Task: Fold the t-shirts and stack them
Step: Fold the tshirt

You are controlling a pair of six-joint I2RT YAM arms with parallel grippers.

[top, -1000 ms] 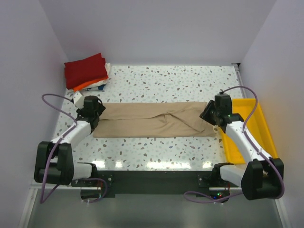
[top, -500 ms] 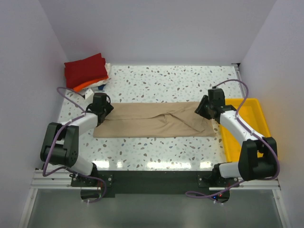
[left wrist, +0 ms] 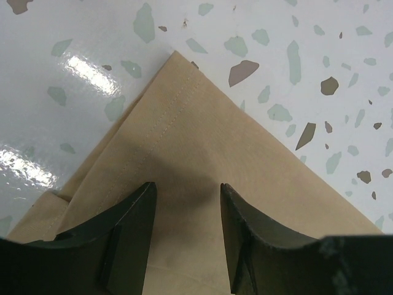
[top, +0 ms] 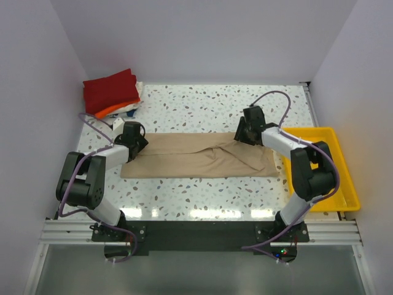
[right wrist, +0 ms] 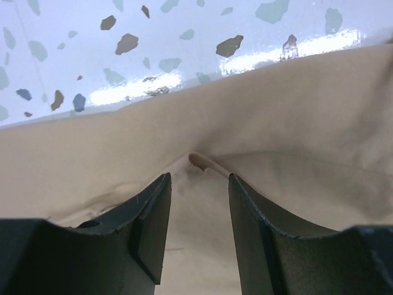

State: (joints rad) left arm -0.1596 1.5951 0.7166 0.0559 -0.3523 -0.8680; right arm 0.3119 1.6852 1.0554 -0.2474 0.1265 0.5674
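Lining up the next fold on the tan t-shirt (top: 202, 155), as we read it. It lies flat as a long strip across the tabletop (top: 209, 104), narrowed lengthwise but not yet folded end to end. Left fingers (left wrist: 130, 233) sit over the shirt's far left corner, parted, with the hemmed corner between and below them and nothing pinched. Right fingers (right wrist: 147, 227) are at the shirt's far edge, right of centre, also parted and straddling a small pucker where the layers meet, so no grip there either. We think the next move needs both to drop and pinch every layer at that edge, or a layer slips out. The folded stack (top: 112, 92), dark red on top with orange and white under, sits beyond the shirt's left end, and the yellow tray (top: 338, 166) is just off its right end.
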